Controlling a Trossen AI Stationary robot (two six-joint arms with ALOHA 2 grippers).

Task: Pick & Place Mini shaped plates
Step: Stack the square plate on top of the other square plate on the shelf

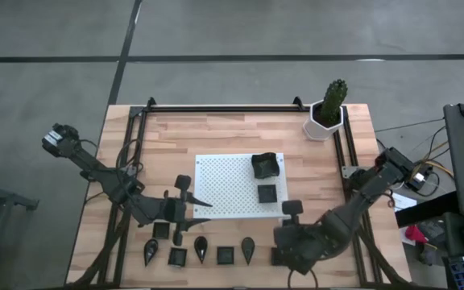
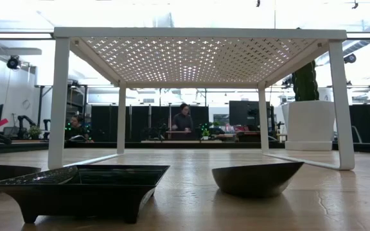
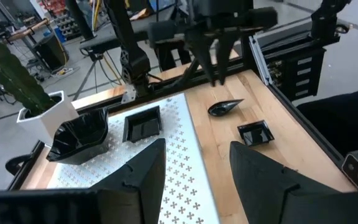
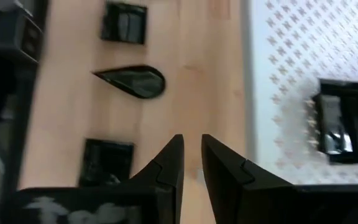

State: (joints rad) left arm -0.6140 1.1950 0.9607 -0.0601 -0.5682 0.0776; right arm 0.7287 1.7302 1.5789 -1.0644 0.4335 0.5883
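Several small black plates, square and teardrop, lie in a loose row by the table's near edge (image 1: 201,248), (image 1: 225,255), (image 1: 248,248). Two more black dishes sit on the white perforated board: a larger one (image 1: 265,163) and a small square one (image 1: 267,193). My left gripper (image 1: 190,201) is open and empty, at the board's near left corner (image 3: 194,149). My right gripper (image 1: 280,235) is shut and empty, hovering above the wood just right of a teardrop plate (image 4: 132,81) and near a square plate (image 4: 107,162). The left wrist view shows the right gripper (image 3: 216,59) pointing down.
The white board (image 1: 224,189) stands on legs above the tabletop (image 2: 198,38). A white hexagonal pot with a cactus (image 1: 327,113) is at the far right corner. Black rails run along the table's left and right sides (image 1: 127,161). People show in the room beyond (image 2: 184,119).
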